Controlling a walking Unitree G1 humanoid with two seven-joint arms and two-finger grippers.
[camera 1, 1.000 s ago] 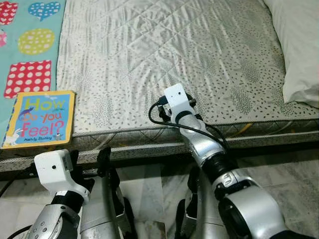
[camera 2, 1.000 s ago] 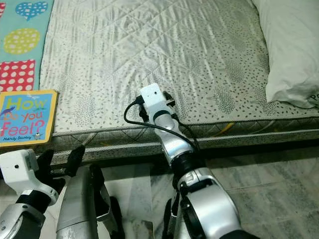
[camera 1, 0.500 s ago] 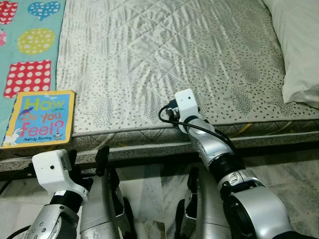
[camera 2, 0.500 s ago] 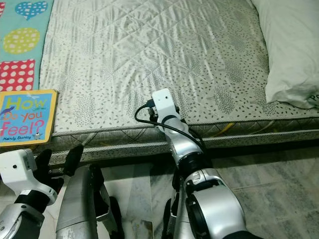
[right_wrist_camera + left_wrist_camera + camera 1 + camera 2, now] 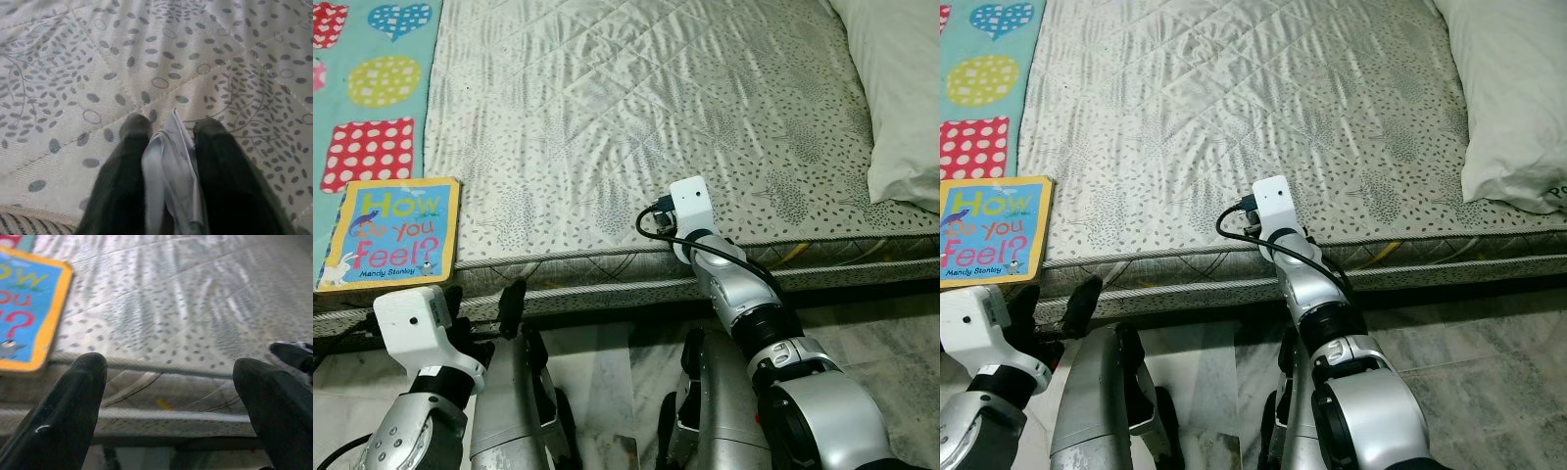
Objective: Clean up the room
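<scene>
The right gripper is pinching a crumpled scrap of white wrapper over the bed's near edge, while the left gripper, fingers spread, is hanging at five o'clock of the book; such a thin hold is risking the scrap slipping out.

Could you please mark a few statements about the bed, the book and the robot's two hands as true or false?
1. The book lies closed near the mattress edge. True.
2. The right hand is empty. False: it pinches a crumpled pale scrap between its fingers.
3. The left hand is open, holding nothing. True.
4. The pillow lies on top of the book. False: it is at the far right, well apart.
</scene>
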